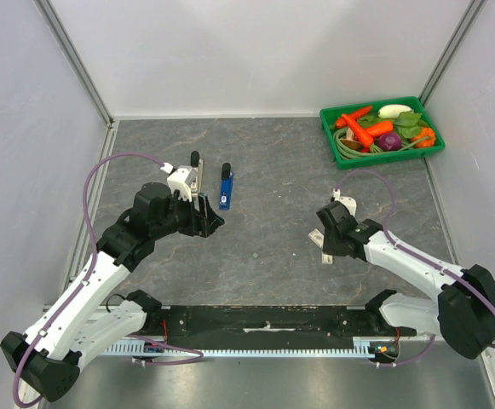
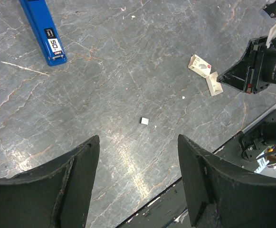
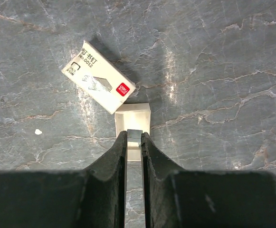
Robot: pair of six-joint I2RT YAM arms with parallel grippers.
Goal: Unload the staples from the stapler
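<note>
the right tool (image 3: 134, 137) is nearly closed, its tips pinching what looks like a short strip of staples (image 3: 134, 133) just above the white inner tray (image 3: 133, 110) of the staple box (image 3: 98, 71), right of the bench's middle and toward its near edge. the blue stapler (image 1: 225, 187) lies well apart from them, left of middle, near the left tool (image 2: 138, 139), which gapes wide and holds nothing. the grip is on the very tips, so the strip could twist out, or snap and scatter past the tray's low rim. the tray looks light and nothing holds it; a tip touching its wall on the way down would likely shove it aside. whether staples remain in the stapler cannot be told.
</note>
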